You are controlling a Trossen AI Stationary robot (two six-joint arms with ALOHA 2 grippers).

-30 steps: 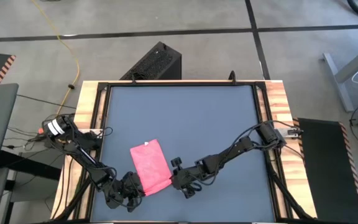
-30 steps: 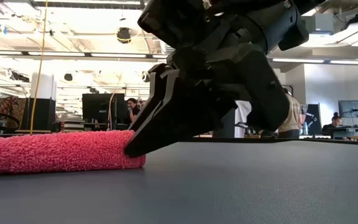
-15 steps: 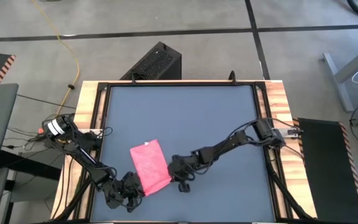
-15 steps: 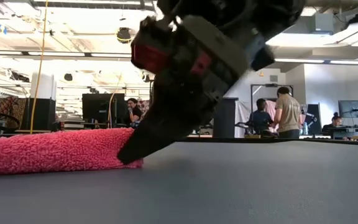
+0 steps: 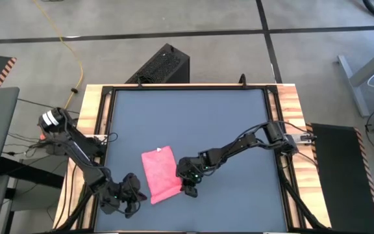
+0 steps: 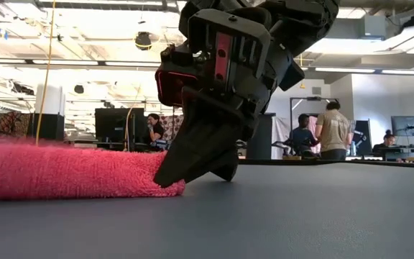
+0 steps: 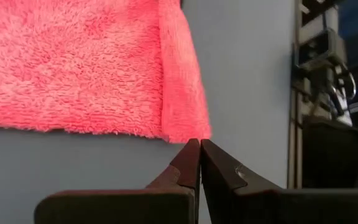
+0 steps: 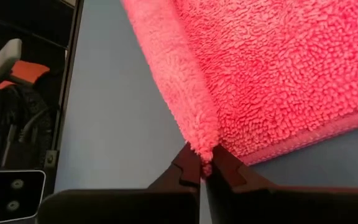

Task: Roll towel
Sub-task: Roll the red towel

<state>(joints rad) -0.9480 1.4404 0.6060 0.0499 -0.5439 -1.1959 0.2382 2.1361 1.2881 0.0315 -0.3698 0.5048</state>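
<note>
Grey tabletop (image 5: 193, 123), near-front zone: pink-red towel (image 5: 159, 173) lying folded, its near edge turned over in a first strip. Right gripper (image 5: 188, 185): fingers now pinched on the towel's near right corner, having shifted in from just beside its edge. Left gripper (image 5: 130, 195): fingers closed and empty, now drawn back just off the near left corner. Roll already started.

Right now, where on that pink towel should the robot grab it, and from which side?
Probably the near corners, from the table's front edge. The towel lies folded, its near edge turned over, so only its thick folded edges offer a pinch. The right gripper is shut on its corner; the left gripper, shut, sits just off the other corner.
</note>
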